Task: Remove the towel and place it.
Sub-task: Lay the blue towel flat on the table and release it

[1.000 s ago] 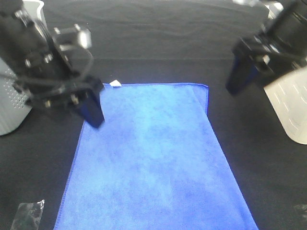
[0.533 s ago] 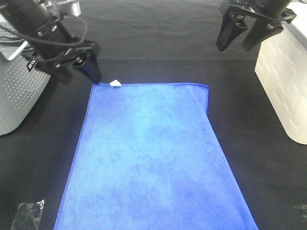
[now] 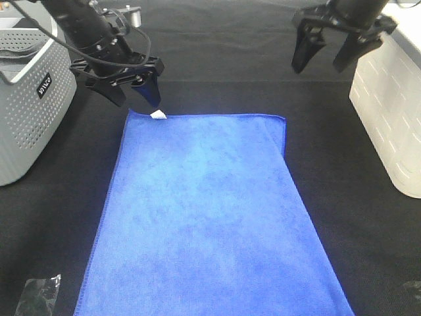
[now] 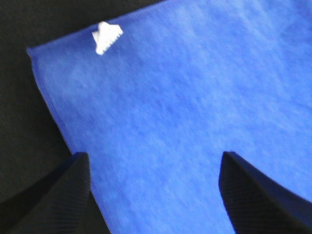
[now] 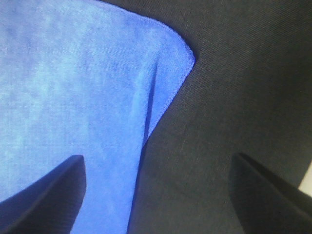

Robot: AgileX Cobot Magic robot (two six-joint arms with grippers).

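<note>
Now both sets of jaws hang wide open and empty at the towel's far corners.
I see the towel (image 3: 204, 217) spread flat on the black worktop (image 3: 217, 59), between the grey basket (image 3: 26, 112) on the left and the white bin (image 3: 388, 112) on the right, touching neither. My left jaws hover above the far left corner, close to the white tag (image 3: 158, 114). My right jaws hang over bare worktop beyond the far right corner, where a short crease runs along the towel's edge. A crinkled scrap (image 3: 38, 293) lies near the near left corner.
</note>
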